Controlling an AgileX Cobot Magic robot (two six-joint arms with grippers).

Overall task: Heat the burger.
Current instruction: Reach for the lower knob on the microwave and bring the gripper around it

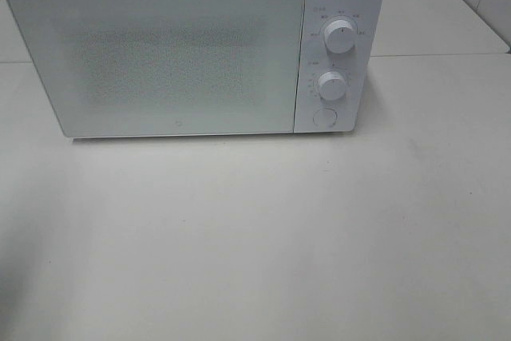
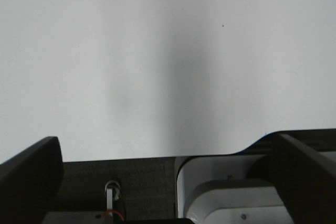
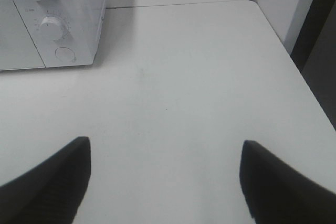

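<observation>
A white table point(image 1: 255, 237), a shut microwave point(image 1: 160, 53): we see no burger, perhaps already inside. Our left gripper point(image 2: 168, 142) and right gripper point(image 3: 165, 142) gape empty; the lower dial point(image 1: 331, 83) likely comes next.

Microwave point(image 1: 192, 49): on the table point(image 1: 255, 237), toward its back.
Door point(image 1: 160, 57): left part of the front, with the control panel point(image 1: 339, 5) to its right.
Panel: upper knob point(image 1: 338, 38) above lower knob point(image 1: 331, 84), button point(image 1: 324, 116) lowest.
Right fingers point(image 3: 52, 182): over the table; microwave ahead of the tips, off to their left, well apart.
</observation>
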